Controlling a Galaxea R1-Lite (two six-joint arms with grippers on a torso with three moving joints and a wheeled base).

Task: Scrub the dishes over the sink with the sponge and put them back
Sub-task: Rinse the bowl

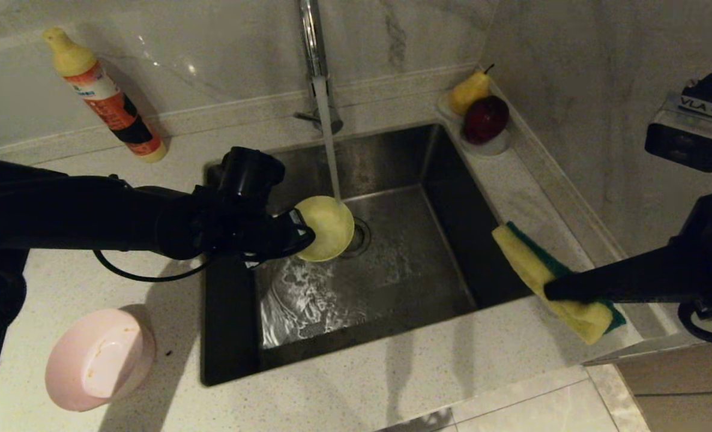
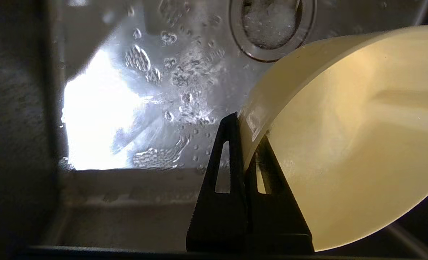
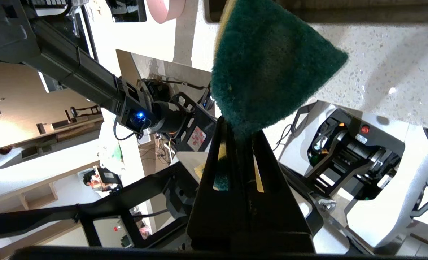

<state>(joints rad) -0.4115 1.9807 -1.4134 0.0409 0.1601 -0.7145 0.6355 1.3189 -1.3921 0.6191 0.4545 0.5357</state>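
I hold the yellow bowl (image 1: 327,228) by its rim in my left pincer (image 2: 245,144), clamped shut on it, tilted on edge over the middle of the sink (image 1: 428,252), right under the running water (image 1: 329,150) from the tap (image 1: 311,42). My right pincer (image 3: 240,135) is closed on the sponge (image 1: 548,282), which hangs over the sink's right edge, well apart from the bowl.

The risks, as I judge them: my grip on the bowl is only a thin pinch on a wet rim, so the stream or the sponge's push could twist it loose into the basin. Pressing hard with the sponge, held near its middle, could fold it or pull it free.

Counted: one yellow bowl, one pink bowl (image 1: 101,359) on the surface near its front left corner, no blue bowl in view; one sponge, one sink, one bottle (image 1: 105,96) at the back left, one fruit dish (image 1: 482,141) with a pear (image 1: 469,91) and an apple (image 1: 487,118) at the back right.
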